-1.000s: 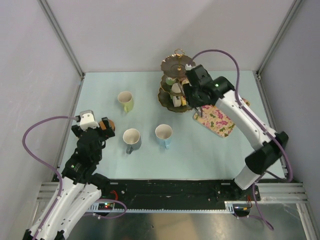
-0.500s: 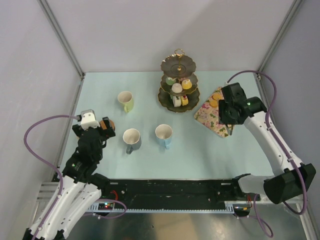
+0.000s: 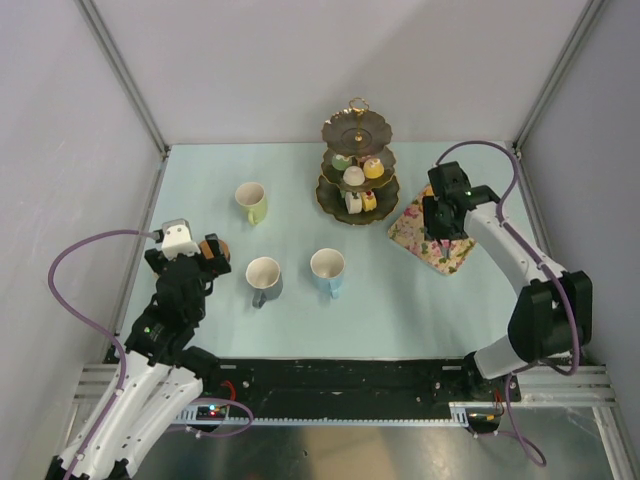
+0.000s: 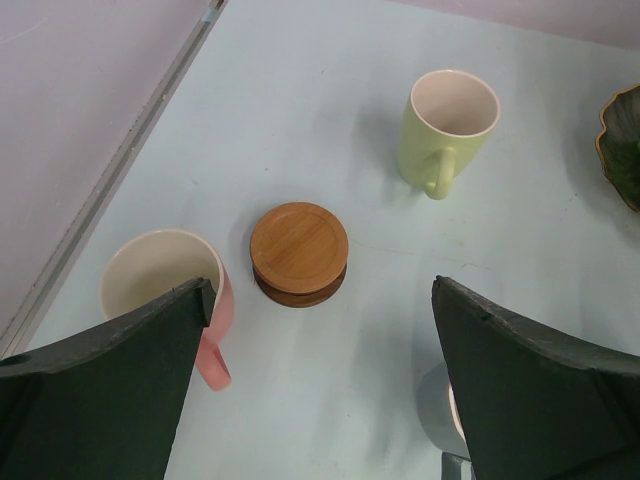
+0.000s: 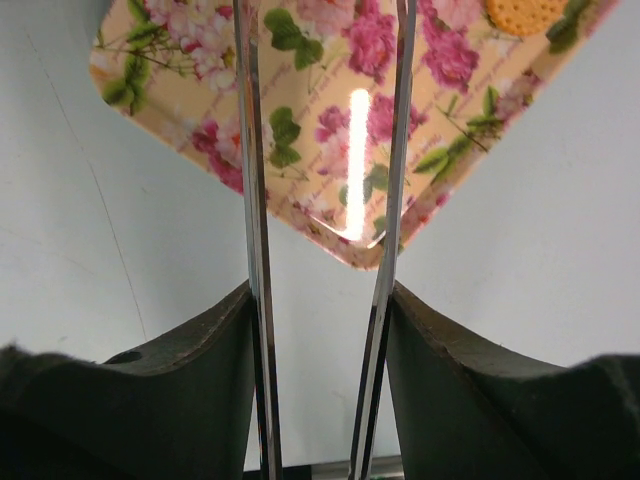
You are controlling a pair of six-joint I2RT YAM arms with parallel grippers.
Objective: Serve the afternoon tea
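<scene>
The dark gold-rimmed three-tier stand point(image 3: 357, 165) stands at the back with small cakes point(image 3: 372, 168) on its lower tiers. The yellow-green mug point(image 3: 251, 203), grey mug point(image 3: 264, 278) and blue mug point(image 3: 328, 270) stand on the table. In the left wrist view the pink mug point(image 4: 165, 290) stands beside stacked brown coasters point(image 4: 299, 252), with the yellow-green mug point(image 4: 450, 125) beyond. My left gripper point(image 4: 322, 290) is open and empty above them. My right gripper point(image 5: 320, 300) holds metal tongs point(image 5: 255, 200) over the floral tray point(image 5: 330, 150); the tong arms stand apart and empty.
The floral tray point(image 3: 440, 245) lies right of the stand, near the right wall. A round yellow biscuit point(image 5: 520, 12) lies on it. Walls and metal frame posts close in the table on the left, back and right.
My right arm left the stand, swung right and now hangs over the floral tray with the tongs. My left arm has not moved.
</scene>
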